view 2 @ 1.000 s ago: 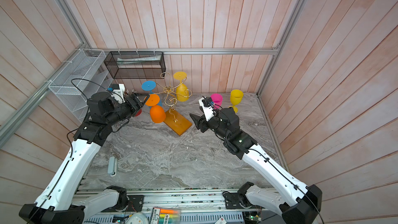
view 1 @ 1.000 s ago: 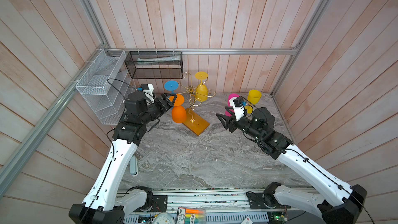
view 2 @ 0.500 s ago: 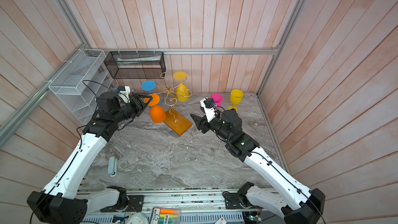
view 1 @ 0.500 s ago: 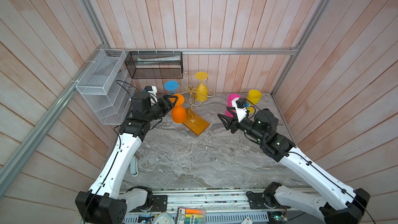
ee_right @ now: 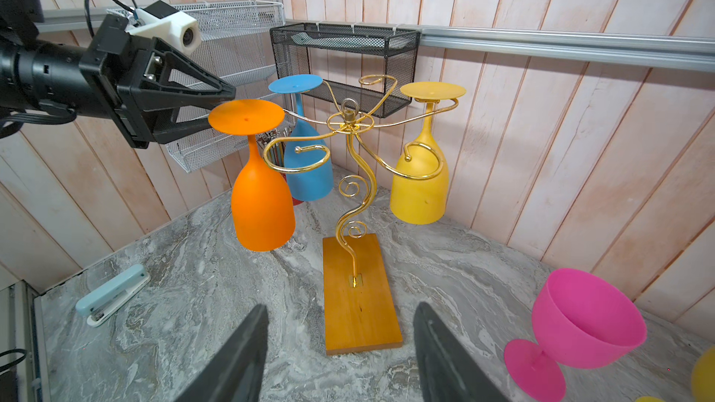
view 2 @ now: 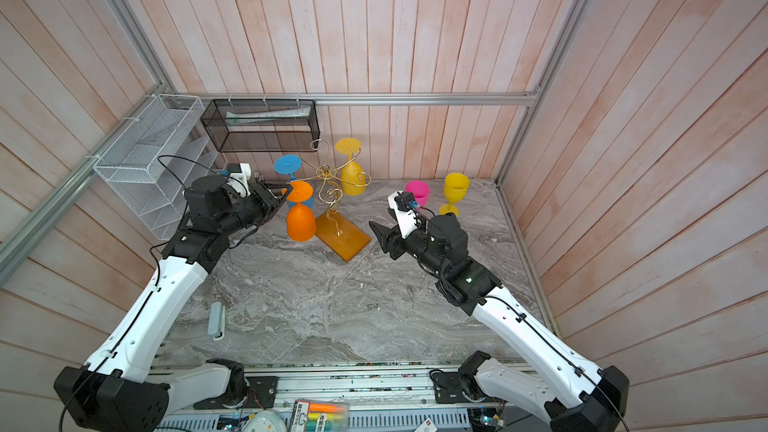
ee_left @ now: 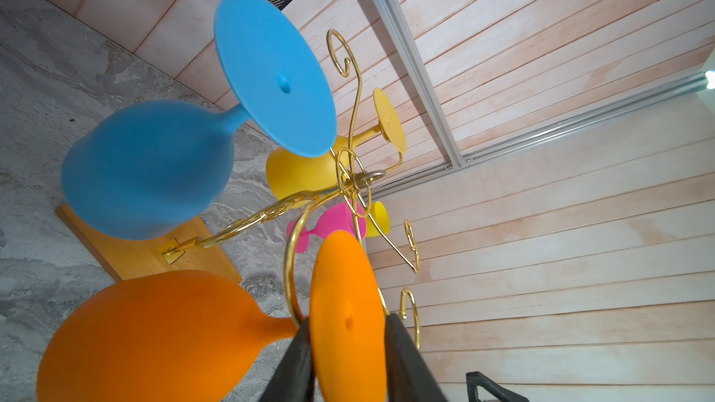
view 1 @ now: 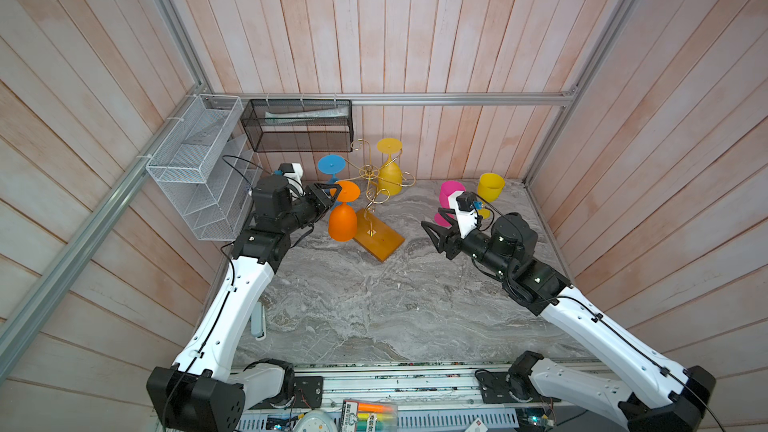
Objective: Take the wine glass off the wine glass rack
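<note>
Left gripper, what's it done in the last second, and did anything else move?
The left gripper reached forward to the wine glass rack and is closing on the foot of the orange wine glass, which still hangs upside down from its arm. The right gripper stayed open near the rack's base; the blue glass and yellow glass hang as before.

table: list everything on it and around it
wine glass rack: 1, gold, table's back middle
orange wine glass: 1, orange, hung on rack
other hung glasses: 2, blue and yellow, on rack
standing glasses: 2, pink and yellow, upright right of rack
stapler: 1, pale blue, table's left edge
mesh baskets: 2, white left wall, black back wall
left gripper: 1, black, fingers closing on orange glass's foot
right gripper: 1, black, open, right of rack
</note>
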